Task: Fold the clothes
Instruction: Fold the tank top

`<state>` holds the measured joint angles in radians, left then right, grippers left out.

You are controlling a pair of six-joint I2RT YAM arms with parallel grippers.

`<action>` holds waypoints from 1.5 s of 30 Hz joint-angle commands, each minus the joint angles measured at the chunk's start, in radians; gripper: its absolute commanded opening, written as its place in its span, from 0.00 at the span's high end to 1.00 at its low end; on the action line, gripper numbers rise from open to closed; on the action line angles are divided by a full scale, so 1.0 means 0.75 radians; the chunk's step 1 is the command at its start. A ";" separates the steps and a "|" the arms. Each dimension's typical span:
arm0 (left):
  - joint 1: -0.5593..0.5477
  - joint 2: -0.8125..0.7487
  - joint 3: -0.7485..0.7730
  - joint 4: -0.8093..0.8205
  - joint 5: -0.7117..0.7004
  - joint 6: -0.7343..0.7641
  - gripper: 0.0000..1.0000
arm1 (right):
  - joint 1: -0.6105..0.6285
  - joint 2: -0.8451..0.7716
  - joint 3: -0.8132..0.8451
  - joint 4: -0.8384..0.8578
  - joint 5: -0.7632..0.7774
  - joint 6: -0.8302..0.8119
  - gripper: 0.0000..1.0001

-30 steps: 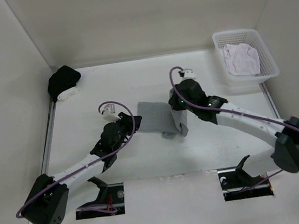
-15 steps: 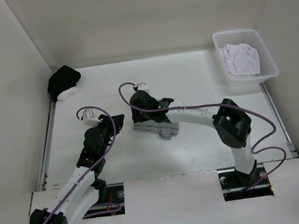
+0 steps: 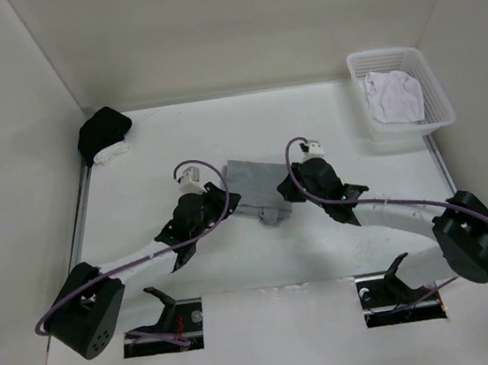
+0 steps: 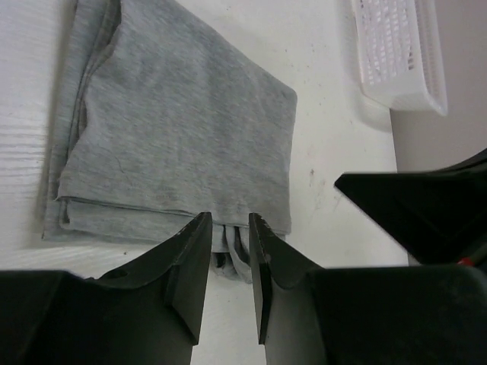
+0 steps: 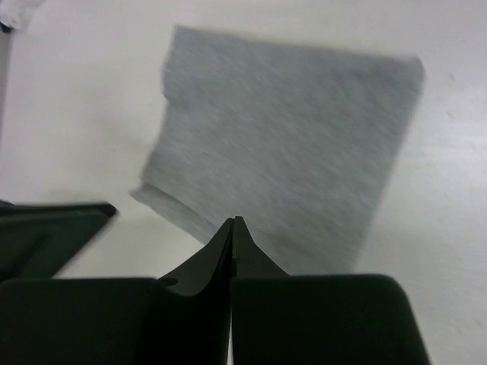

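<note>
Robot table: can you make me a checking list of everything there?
Surface: white table, flat.
Job's things: grey shorts, folded, lying mid-table.
Clutter: black-and-white fabric bundle, far left corner; white cloth inside white basket, far right.
Grippers: left gripper at the shorts' edge, jaws slightly apart, grip unclear; right gripper shut, empty, pointing at the shorts.
Cables: purple cables hang in loops.
Surroundings: white walls on three sides.

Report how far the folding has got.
Done: the grey shorts lie folded into a flat rectangle. In hand: the left claw sits partly open at the shorts' left edge, away from a loose bunch poking from one edge; the right claw is shut, empty. Left: probably tuck that bunch.
</note>
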<state>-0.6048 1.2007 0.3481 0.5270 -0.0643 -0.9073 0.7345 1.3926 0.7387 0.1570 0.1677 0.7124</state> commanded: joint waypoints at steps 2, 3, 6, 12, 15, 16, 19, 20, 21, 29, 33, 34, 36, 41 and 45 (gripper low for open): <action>0.030 -0.091 -0.012 0.065 -0.055 0.066 0.75 | -0.015 -0.242 -0.271 0.269 -0.044 0.009 0.99; 0.059 -0.126 -0.026 0.012 -0.076 0.089 0.74 | -0.027 -0.302 -0.330 0.283 -0.027 0.009 0.99; 0.181 -0.198 -0.037 -0.211 -0.104 0.158 0.70 | -0.086 -0.480 -0.490 0.296 0.067 0.017 0.87; 0.376 -0.343 -0.073 -0.438 -0.086 0.216 0.55 | -0.291 -0.715 -0.686 0.312 0.165 0.001 0.44; 0.439 -0.417 -0.061 -0.537 -0.100 0.216 0.51 | -0.373 -0.748 -0.744 0.357 0.179 0.009 0.40; 0.468 -0.441 -0.063 -0.547 -0.092 0.210 0.49 | -0.391 -0.760 -0.750 0.355 0.167 0.024 0.39; 0.529 -0.484 -0.071 -0.549 -0.054 0.193 0.46 | -0.418 -0.769 -0.768 0.367 0.124 0.038 0.37; 0.541 -0.488 -0.069 -0.549 -0.037 0.193 0.46 | -0.418 -0.757 -0.768 0.374 0.116 0.040 0.37; 0.552 -0.488 -0.065 -0.549 -0.029 0.193 0.45 | -0.414 -0.736 -0.764 0.380 0.114 0.040 0.37; 0.529 -0.468 -0.067 -0.547 0.002 0.187 0.45 | -0.410 -0.644 -0.723 0.374 0.104 0.040 0.38; 0.548 -0.472 -0.069 -0.547 0.002 0.181 0.46 | -0.410 -0.650 -0.727 0.372 0.102 0.046 0.38; 0.548 -0.456 -0.061 -0.547 0.002 0.185 0.46 | -0.410 -0.650 -0.729 0.372 0.102 0.046 0.38; 0.542 -0.425 -0.047 -0.529 0.002 0.193 0.46 | -0.410 -0.644 -0.727 0.372 0.098 0.048 0.38; 0.529 -0.353 -0.027 -0.457 0.010 0.191 0.46 | -0.414 -0.642 -0.727 0.372 0.091 0.050 0.38; 0.521 -0.319 -0.014 -0.431 0.014 0.201 0.46 | -0.414 -0.638 -0.725 0.374 0.091 0.052 0.38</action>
<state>-0.2058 0.9558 0.3008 0.1326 -0.0673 -0.7731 0.4263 0.9131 0.1650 0.3756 0.2420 0.7418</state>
